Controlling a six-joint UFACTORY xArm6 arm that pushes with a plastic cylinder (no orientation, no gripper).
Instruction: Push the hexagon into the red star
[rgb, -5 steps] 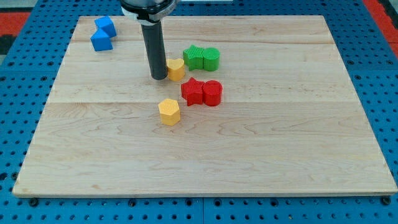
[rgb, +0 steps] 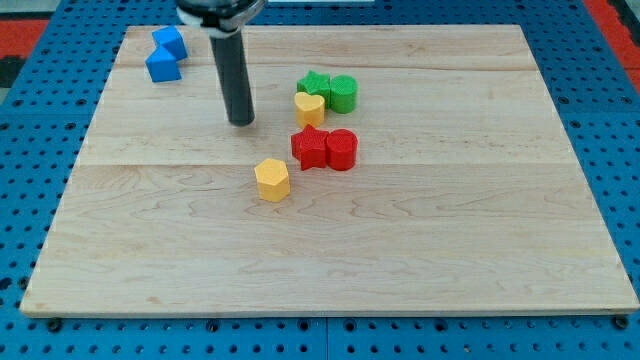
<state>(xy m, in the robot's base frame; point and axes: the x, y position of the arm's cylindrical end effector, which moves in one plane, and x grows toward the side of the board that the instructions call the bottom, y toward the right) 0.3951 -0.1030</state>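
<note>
The yellow hexagon (rgb: 272, 179) lies on the wooden board (rgb: 450, 230) a little below and left of the red star (rgb: 310, 147). The red star touches a red round block (rgb: 342, 149) on its right. My tip (rgb: 241, 121) is above and slightly left of the hexagon, well apart from it, and left of the red star. A second yellow block (rgb: 309, 108) sits just above the red star, against a green star (rgb: 315, 87).
A green round block (rgb: 343, 93) sits right of the green star. Two blue blocks (rgb: 165, 54) sit near the board's top left corner. Blue pegboard surrounds the board.
My tip has moved left and slightly up. The small yellow block has shifted right and up, against the green star. The hexagon has not moved.
</note>
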